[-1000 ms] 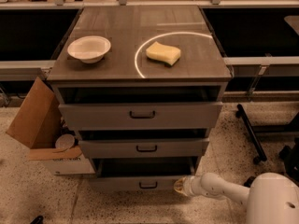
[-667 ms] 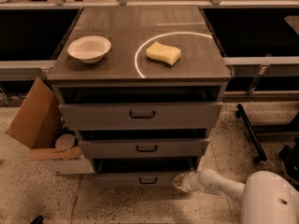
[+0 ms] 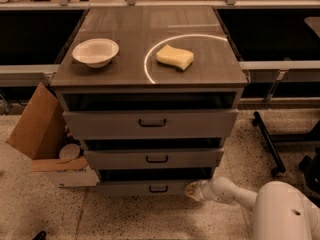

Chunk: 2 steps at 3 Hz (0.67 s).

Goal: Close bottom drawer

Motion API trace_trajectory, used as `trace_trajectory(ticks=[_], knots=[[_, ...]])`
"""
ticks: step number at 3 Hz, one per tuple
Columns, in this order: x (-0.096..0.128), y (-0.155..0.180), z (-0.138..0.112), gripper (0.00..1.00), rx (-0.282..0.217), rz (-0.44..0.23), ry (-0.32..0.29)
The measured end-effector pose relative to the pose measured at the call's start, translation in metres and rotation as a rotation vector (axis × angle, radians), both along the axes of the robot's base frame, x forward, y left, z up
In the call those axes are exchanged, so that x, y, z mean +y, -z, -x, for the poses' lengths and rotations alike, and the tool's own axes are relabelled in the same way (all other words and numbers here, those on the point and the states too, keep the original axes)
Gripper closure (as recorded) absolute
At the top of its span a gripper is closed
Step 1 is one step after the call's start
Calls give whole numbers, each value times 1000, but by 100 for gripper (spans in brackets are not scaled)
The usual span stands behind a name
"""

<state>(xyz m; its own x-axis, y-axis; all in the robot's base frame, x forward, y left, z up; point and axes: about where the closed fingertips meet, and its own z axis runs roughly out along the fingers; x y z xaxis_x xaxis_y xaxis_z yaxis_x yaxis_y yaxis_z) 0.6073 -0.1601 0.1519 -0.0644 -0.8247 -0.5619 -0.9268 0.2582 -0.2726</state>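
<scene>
Gripper against grey, black-handled bottom drawer front.

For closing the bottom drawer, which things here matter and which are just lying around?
Part of the job: bottom drawer, partly open; gripper, low at the right end of its front.

Just lying about: white bowl and yellow sponge on the cabinet top; cardboard box to its left.

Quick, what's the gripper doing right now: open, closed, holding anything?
Gripper: state cannot be told; it sits low at the right end of the bottom drawer front.
</scene>
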Motion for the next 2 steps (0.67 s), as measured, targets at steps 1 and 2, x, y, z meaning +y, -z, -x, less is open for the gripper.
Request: trace_trajectory(ticks=[1,2], knots=[[0,0,0,100,0,0,0],[-1,-4,-11,100,-18,-4,15]])
